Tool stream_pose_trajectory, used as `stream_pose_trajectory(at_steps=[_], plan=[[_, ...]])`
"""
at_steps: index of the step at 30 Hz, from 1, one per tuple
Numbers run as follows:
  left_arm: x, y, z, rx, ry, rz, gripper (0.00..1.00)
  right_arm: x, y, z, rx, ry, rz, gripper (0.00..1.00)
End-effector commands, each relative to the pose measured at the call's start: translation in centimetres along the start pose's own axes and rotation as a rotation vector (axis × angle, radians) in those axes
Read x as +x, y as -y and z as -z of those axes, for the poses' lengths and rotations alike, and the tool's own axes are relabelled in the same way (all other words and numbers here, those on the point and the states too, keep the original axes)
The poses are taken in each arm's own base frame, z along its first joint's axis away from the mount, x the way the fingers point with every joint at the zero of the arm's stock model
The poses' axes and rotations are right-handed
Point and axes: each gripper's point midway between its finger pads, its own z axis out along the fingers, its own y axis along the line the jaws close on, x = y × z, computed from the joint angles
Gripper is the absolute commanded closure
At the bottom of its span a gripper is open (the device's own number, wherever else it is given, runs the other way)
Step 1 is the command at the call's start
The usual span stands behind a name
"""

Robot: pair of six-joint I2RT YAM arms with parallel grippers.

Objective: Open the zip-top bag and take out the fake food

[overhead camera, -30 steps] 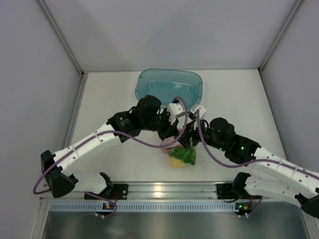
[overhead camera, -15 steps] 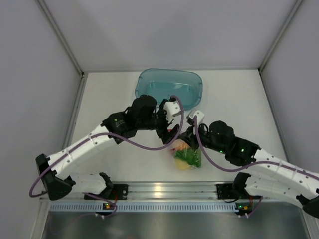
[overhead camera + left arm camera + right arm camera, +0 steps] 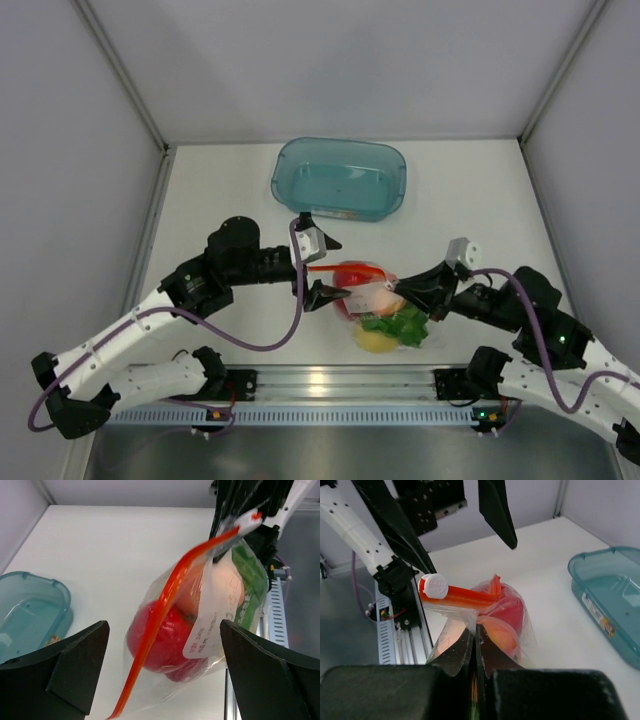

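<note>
Light falls bright and even from overhead, and the white desk [image 3: 230,200] throws it back with only faint, soft-edged shadows under the arms. The metal rail [image 3: 320,379] at the near edge carries a pale streak of glare. The top view is sharp throughout, its wall lines straight. In the left wrist view the left hand [image 3: 164,626] is dark, its fingers [image 3: 65,675] soft and out of focus, while the zip-top bag [image 3: 212,625] is fairly crisp, with a sheen on its plastic. In the right wrist view the right hand [image 3: 475,630] fills the bottom as a blurred black mass; the teal bin [image 3: 605,590] behind is slightly soft.
</note>
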Motion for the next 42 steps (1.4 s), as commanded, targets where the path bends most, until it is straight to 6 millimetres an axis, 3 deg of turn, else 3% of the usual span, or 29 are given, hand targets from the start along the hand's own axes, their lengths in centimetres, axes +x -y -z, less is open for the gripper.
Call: stream_pose_trajectory(at_steps=[1,3,8,10,11,13,16,21,27,31,34,42], plan=[[-0.3,2.4,-1.0,0.162,0.055,-0.047,0.01,-3.9,-2.0,2.3,-0.087,0.135,0.058,1.00],[0.3,3.1,-1.3,0.213,0.043,-0.031,0.01,-4.7,-2.4,3.2,-0.103,0.154,0.063,1.00],[2.2,2.4,-3.4,0.221,-0.022,0.014,0.02,-5.3,-4.4,4.0,-0.209,0.149,0.085,1.00],[2.5,2.9,-3.6,0.256,-0.027,0.018,0.13,-5.4,-4.4,4.1,-0.208,0.152,0.086,1.00],[2.8,3.0,-3.7,0.263,-0.031,0.017,0.44,-5.5,-4.2,4.3,-0.196,0.160,0.087,1.00],[3.0,3.2,-3.6,0.270,-0.032,0.020,0.81,-5.5,-3.6,4.3,-0.157,0.161,0.084,1.00],[2.9,3.5,-3.4,0.284,-0.027,0.021,1.00,-5.5,-3.4,4.2,-0.150,0.161,0.083,1.00],[2.2,3.4,-3.5,0.288,-0.019,0.037,1.00,-5.1,-3.3,3.7,-0.145,0.152,0.076,1.00],[2.0,2.7,-3.6,0.239,-0.022,0.043,1.00,-3.4,-1.6,3.0,-0.057,0.103,0.026,0.99],[2.0,2.7,-2.9,0.222,-0.031,0.034,1.00,-1.4,-0.1,2.8,0.036,0.057,-0.043,0.71],[1.9,2.6,-2.6,0.212,-0.034,0.029,1.00,0.0,-0.3,2.4,0.028,0.031,-0.078,0.63],[2.6,2.2,-2.6,0.184,-0.060,0.029,1.00,1.4,-0.4,1.4,0.016,-0.016,-0.101,0.67]])
